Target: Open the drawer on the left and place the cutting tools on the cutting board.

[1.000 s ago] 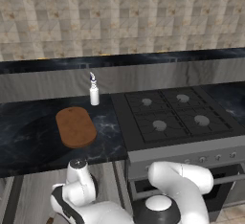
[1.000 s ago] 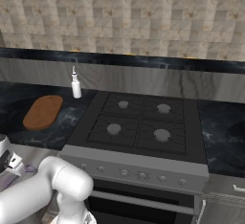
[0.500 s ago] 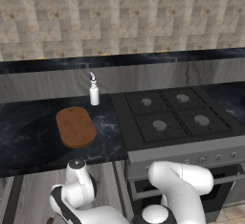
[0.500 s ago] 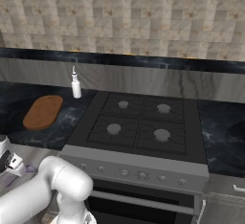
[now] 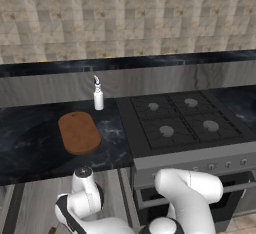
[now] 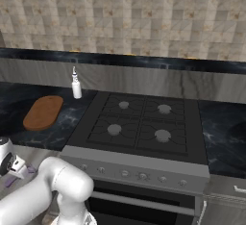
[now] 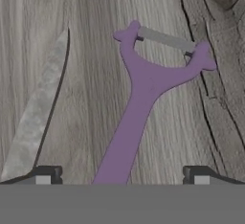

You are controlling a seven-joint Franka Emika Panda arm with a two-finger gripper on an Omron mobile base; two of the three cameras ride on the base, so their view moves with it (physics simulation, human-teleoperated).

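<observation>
hand view: gripper (image 7: pixel 122 173) wide apart over lilac y-shaped peeler (image 7: pixel 143 98), silver knife blade (image 7: pixel 36 113) beside, pale wood-grain drawer floor (image 7: pixel 95 50).

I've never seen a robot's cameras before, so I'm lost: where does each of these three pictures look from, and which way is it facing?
Left base view: behind the arm's left, looking forward and down at the cutting board, white bottle and hob; white arm at lower right.
Right base view: behind its right, same counter; arm at lower left.
Hand view: on the hand, looking down along the open end effector at the purple peeler and knife blade in the wood-grain drawer.
Both base views share board, bottle and hob.
</observation>
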